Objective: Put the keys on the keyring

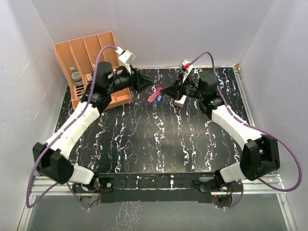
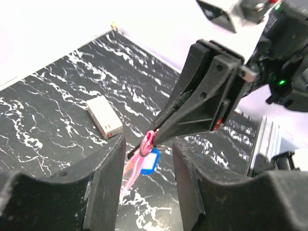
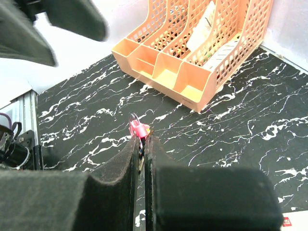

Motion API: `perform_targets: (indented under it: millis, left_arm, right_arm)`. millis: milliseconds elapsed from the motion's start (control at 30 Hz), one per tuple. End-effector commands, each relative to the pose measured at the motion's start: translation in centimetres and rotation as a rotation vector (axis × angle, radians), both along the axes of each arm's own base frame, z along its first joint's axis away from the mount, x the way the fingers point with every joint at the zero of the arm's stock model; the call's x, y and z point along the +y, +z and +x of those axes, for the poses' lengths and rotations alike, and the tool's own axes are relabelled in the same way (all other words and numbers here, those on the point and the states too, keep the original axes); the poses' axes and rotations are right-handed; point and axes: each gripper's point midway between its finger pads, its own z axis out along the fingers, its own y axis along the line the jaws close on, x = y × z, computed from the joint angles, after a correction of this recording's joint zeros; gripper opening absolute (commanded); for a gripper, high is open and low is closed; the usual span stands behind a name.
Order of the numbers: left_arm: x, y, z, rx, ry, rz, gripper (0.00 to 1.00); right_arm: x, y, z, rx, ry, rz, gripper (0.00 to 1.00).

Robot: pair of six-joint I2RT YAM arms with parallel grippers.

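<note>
A black, white-veined marble tabletop (image 1: 144,139) fills the floor of a white-walled enclosure. At its far left corner stands an orange slotted file organiser (image 1: 89,57), whose compartments hold a few papers and small items too small to make out. Both arms reach in from the near edge and meet over the far middle of the tabletop, just right of the organiser. The left claw (image 2: 147,144) is partly open, its two black fingers (image 2: 103,183) standing apart on either side of the dangling keyring without gripping it. Whether they brush the strap cannot be told. The right claw (image 3: 142,139) faces it from the other side with its fingers pressed almost together, pinching the keyring (image 3: 138,129) at the top of the pink strap where the thin silver ring sits. A small white box (image 2: 104,117) lies flat on the tabletop just beside and below the right claw, apart from the keyring. The pink strap (image 2: 132,166) hangs down clear of the tabletop, tilted toward the left claw. The blue-headed key (image 2: 149,161) hangs just beside the strap, below the pinch point, and touches it. Something dark shows by the ring, too blurred to identify.
</note>
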Motion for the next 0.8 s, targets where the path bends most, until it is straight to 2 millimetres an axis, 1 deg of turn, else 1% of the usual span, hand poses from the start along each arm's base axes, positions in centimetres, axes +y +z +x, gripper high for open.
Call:
perform_targets:
  millis: [0,33,67,167,300,433,600,767]
  left_arm:
    - [2.3,5.2,-0.7,-0.103,0.174,-0.239,0.40]
    - [2.4,5.2,-1.2,-0.090,0.177,-0.278,0.39]
    - [2.6,4.8,-1.5,-0.069,0.186,-0.307,0.38]
    - [2.4,3.9,-2.2,-0.014,0.163,-0.388,0.36]
    - [1.5,2.0,-2.2,0.077,0.125,-0.446,0.34]
    - [1.2,1.1,-2.3,0.100,0.106,-0.498,0.34]
    - [1.2,1.2,-2.0,0.090,0.110,-0.526,0.36]
    - [0.9,1.6,-1.6,0.085,0.096,-0.532,0.37]
  right_arm:
    - [-0.4,1.9,1.1,-0.039,-0.066,0.069,0.00]
    - [-0.5,2.2,1.2,-0.037,-0.077,0.084,0.00]
    - [-0.5,2.3,1.2,-0.036,-0.083,0.098,0.00]
    - [-0.5,2.7,1.1,-0.027,-0.085,0.135,0.00]
    - [-0.6,3.5,1.1,-0.018,-0.091,0.184,0.00]
    - [-0.8,4.5,0.9,0.009,-0.103,0.257,0.00]
    - [-0.7,5.4,0.7,0.036,-0.098,0.337,0.00]
    - [-0.5,5.5,0.5,0.044,-0.077,0.356,0.00]
